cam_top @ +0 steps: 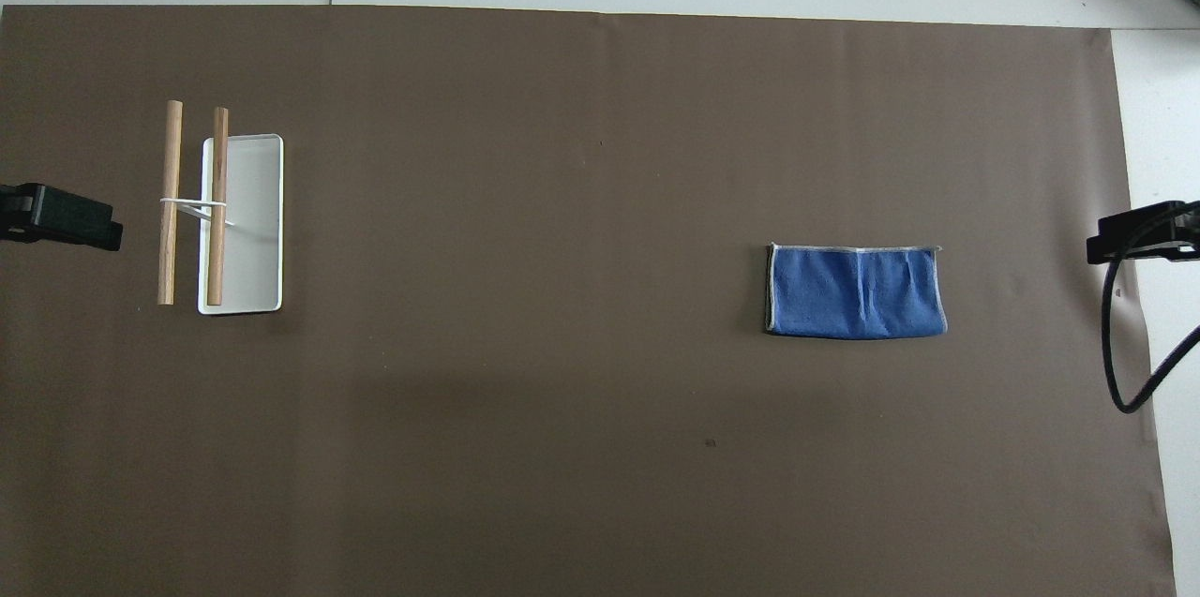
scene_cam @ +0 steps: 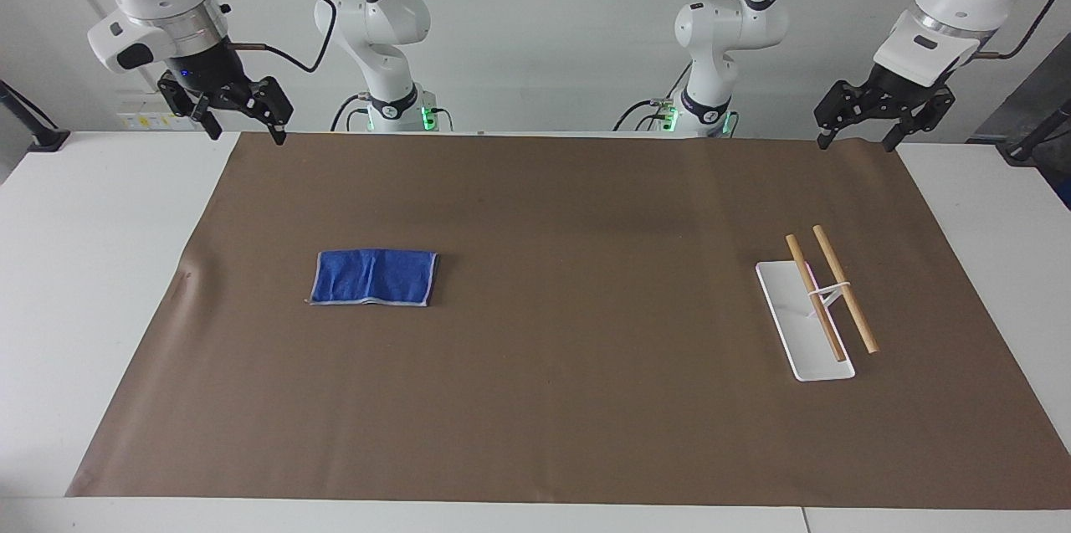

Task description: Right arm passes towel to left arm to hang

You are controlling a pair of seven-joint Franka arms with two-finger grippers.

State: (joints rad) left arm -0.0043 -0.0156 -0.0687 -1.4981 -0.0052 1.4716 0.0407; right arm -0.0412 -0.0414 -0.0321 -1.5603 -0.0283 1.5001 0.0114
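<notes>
Small royal-blue folded terry towel (scene_cam: 374, 277) flat on brown table sheet (scene_cam: 569, 207), toward right arm's end, at nine o'clock from white-based wooden two-bar rack (scene_cam: 818, 303). Right claw (scene_cam: 241, 116), left claw (scene_cam: 862, 125): raised, wide open, empty. Risks: pinching single layer, towel unfolding; sagging mid-handover, missing bars.

Brown sheet (scene_cam: 586, 399) lying flat over white table (scene_cam: 92, 307), covering most of it, bare strips showing along table's edges. White rack base (scene_cam: 795, 324) sitting on sheet toward left arm's end; two wooden rods (scene_cam: 845, 289) resting side by side on its support, rods parallel, one overhanging base's edge.
</notes>
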